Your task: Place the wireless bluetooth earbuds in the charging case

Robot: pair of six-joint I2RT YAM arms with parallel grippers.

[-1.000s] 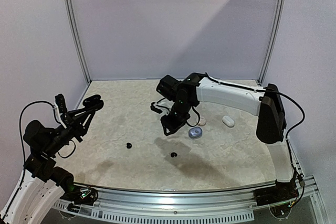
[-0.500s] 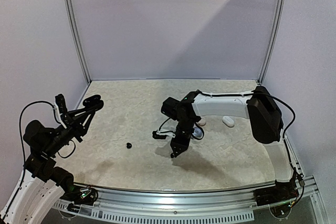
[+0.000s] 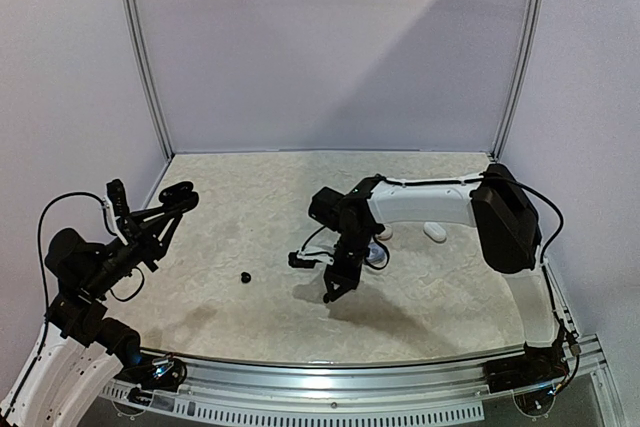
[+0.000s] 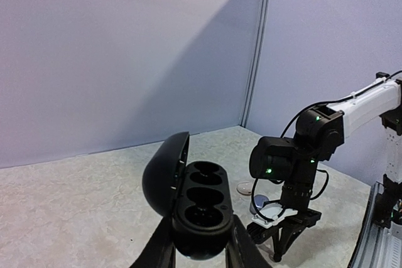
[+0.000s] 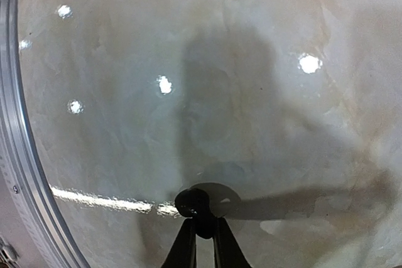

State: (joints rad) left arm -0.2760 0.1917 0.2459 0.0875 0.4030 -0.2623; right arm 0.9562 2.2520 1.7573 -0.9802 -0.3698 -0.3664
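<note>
The black charging case [image 4: 200, 202] is raised off the table at the left with its lid [image 4: 163, 174] open and its sockets showing empty; my left gripper [image 4: 198, 252] is shut on its base. In the top view the case [image 3: 178, 191] sits at the end of the left arm. My right gripper [image 5: 200, 233] points down at the table and is shut on a black earbud [image 5: 193, 203], which rests on the surface. From above, the right gripper [image 3: 328, 296] stands near the table's middle. A second black earbud [image 3: 244, 276] lies loose to its left.
A white pebble-shaped case [image 3: 435, 231] and a small whitish piece [image 3: 384, 233] lie behind the right arm, with a bluish-grey round case [image 4: 259, 204] next to its wrist. A metal rail [image 5: 19, 174] runs along the near table edge.
My right arm swung forward and down from the bluish case to the black earbud and closed its fingers on it. The left arm with the case stayed still.
</note>
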